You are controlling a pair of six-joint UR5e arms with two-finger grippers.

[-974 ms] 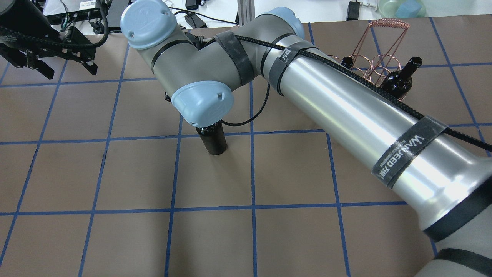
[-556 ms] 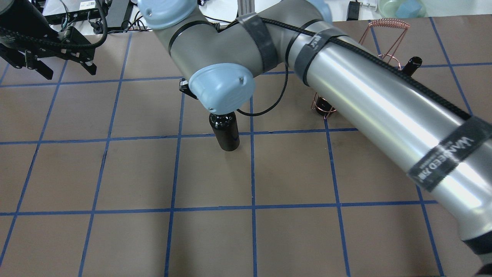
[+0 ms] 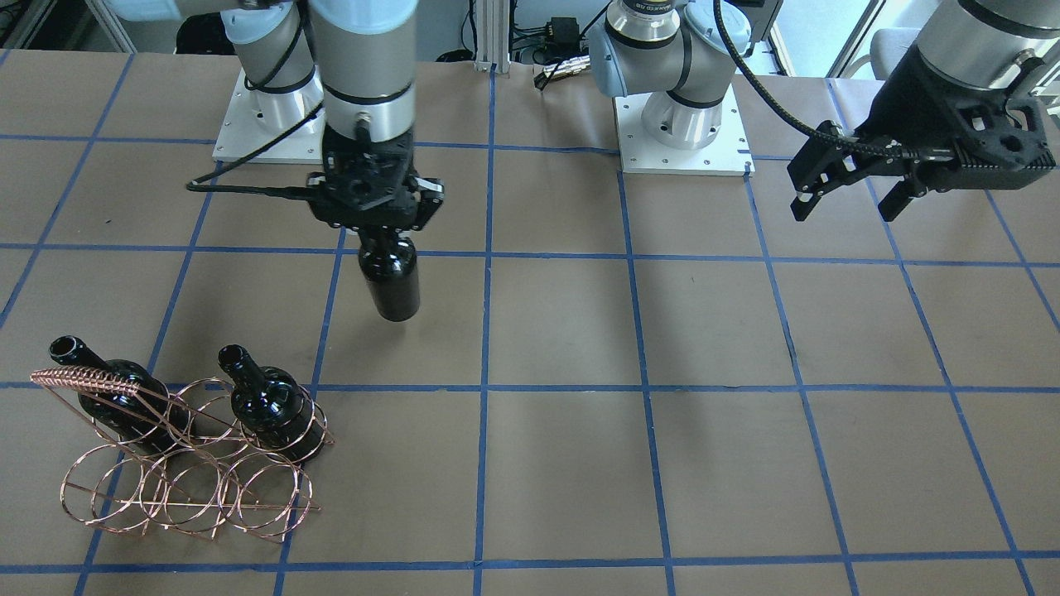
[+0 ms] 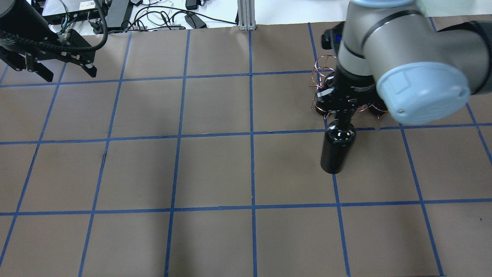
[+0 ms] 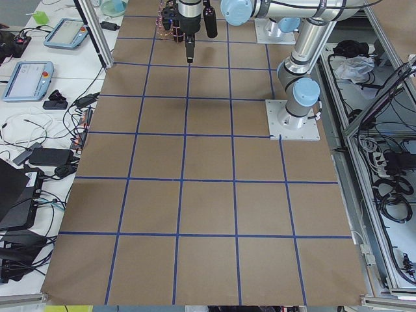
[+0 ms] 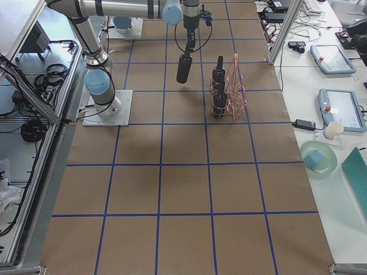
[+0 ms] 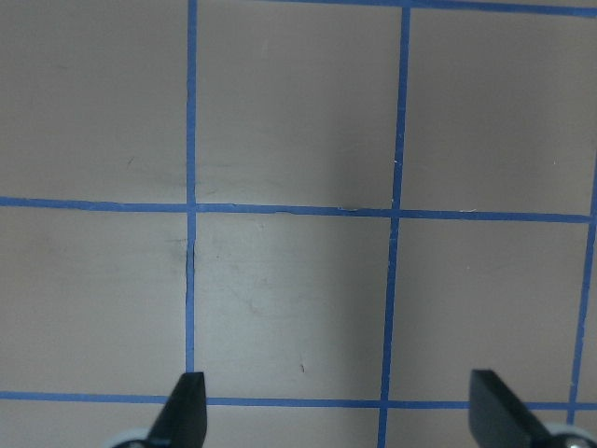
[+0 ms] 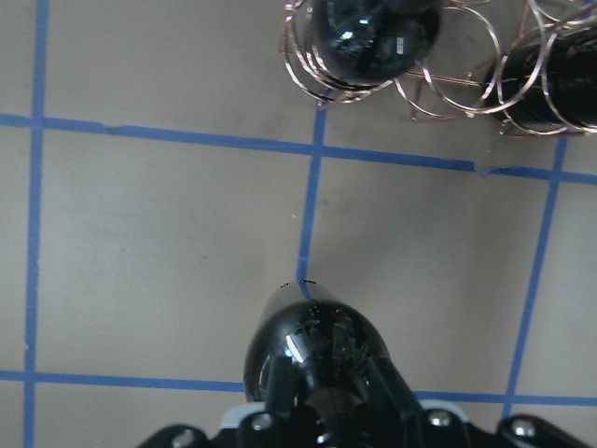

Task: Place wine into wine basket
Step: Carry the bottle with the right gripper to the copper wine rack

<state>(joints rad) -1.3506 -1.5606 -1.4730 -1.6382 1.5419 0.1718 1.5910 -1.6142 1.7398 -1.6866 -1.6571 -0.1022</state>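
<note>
Exterior front-facing view: the wine (image 3: 389, 285) is gripped at the neck by the right pincer (image 3: 379, 236), which is closed on it. It is hung upright over the surface (image 3: 745, 430), apart from the wine basket (image 3: 190, 497). Two other bottles (image 3: 267, 406) are seated in its rings. The left pincer (image 3: 845, 211) is spread wide, with nothing held.

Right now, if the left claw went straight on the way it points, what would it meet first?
Probably only the bare brown table; the wrist view of the left claw shows nothing else ahead.
</note>
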